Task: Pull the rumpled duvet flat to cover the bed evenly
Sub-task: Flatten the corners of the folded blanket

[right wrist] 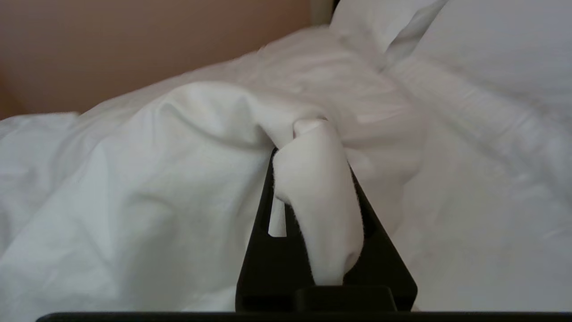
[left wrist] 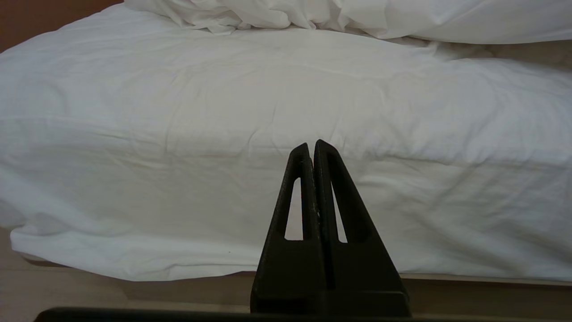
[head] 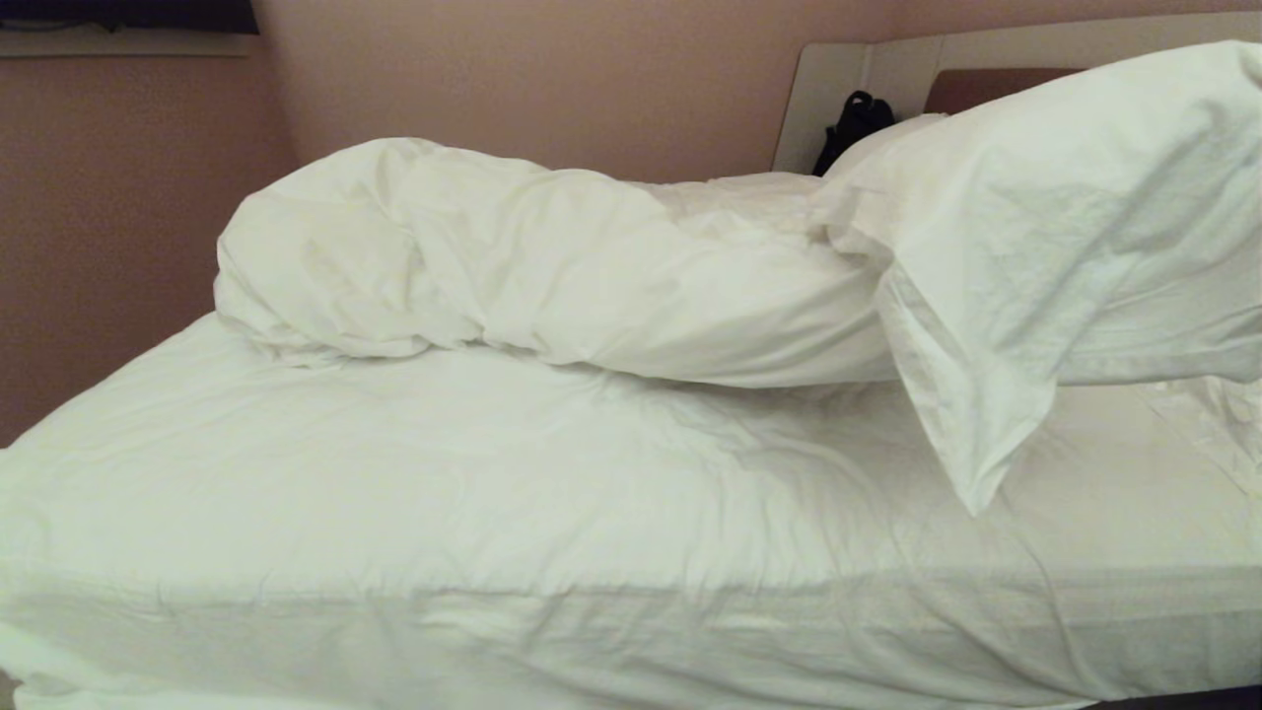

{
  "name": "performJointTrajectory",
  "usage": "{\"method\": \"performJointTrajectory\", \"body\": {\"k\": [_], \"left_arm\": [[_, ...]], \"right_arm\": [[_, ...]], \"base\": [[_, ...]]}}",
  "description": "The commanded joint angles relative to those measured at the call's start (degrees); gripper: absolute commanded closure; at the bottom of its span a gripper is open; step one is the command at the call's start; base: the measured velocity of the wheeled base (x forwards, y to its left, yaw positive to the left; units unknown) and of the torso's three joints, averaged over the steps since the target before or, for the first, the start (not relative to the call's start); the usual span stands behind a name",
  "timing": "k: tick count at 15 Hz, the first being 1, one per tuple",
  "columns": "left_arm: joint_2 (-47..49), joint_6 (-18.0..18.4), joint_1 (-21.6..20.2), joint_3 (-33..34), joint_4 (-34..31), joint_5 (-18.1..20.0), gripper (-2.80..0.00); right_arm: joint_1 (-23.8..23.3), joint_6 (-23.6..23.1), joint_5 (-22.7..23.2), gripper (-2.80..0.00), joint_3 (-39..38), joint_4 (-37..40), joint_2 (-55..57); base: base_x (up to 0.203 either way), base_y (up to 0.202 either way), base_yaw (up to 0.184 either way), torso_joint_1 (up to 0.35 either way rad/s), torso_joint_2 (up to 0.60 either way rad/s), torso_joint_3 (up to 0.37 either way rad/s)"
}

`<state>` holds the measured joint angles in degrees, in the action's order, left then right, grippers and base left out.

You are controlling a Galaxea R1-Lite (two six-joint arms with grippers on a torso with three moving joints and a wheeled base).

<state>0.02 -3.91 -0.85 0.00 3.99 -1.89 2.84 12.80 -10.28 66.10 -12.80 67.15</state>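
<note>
The right claw [right wrist: 313, 147] is clenched on a fold of the duvet [right wrist: 178, 179], a tongue of white cloth spilling back over its black fingers toward the wrist, so the fingertips themselves are buried in fabric. Beyond the claw the duvet rises in a rumpled ridge, and past that ridge is the pinkish wall [right wrist: 134, 44]; off to one side of the claw, further up the bed, lie the pillows [right wrist: 491, 44]. In the head view the duvet [head: 513, 266] sits bunched in a long heap across the far half of the bed [head: 493, 513], leaving the near half of the sheet [head: 444, 473] bare and creased, while a lifted flap of white cloth [head: 1035, 256] hangs in front of the headboard [head: 838, 89] and hides much of that end; a small dark object [head: 853, 123] leans against the headboard behind it. The left claw [left wrist: 313, 147] is clenched on nothing, its fingers pressed together, hanging low before the side of the mattress, with the floor [left wrist: 67, 295] below it and the duvet heap well beyond
</note>
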Motion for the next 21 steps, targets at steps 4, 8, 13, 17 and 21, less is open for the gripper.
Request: {"method": "performJointTrajectory", "body": {"k": [4,8,13,17,21], "left_arm": [[0.1,0.0,0.0,0.0,0.1,0.0,0.00],[0.0,0.0,0.0,0.0,0.1,0.0,0.00],[0.1,0.0,0.0,0.0,0.1,0.0,0.00],[0.1,0.0,0.0,0.0,0.1,0.0,0.00],[0.0,0.0,0.0,0.0,0.1,0.0,0.00]], "right_arm": [[-9.7,-4.4,0.1,0.00,-0.9,-4.0,-3.8],[-15.4,-4.8,0.1,0.00,-0.8,-6.5,-1.8],[-22.5,-4.5,0.2,0.00,-0.2,-10.3,2.0],[-24.3,-4.5,0.2,0.00,0.0,-11.1,4.7],[-24.4,-4.7,0.9,-2.80,0.0,-10.9,4.9]], "base": [[0.000,0.000,0.000,0.000,0.00,0.000],[0.000,0.000,0.000,0.000,0.00,0.000],[0.000,0.000,0.000,0.000,0.00,0.000],[0.000,0.000,0.000,0.000,0.00,0.000],[0.000,0.000,0.000,0.000,0.00,0.000]]}}
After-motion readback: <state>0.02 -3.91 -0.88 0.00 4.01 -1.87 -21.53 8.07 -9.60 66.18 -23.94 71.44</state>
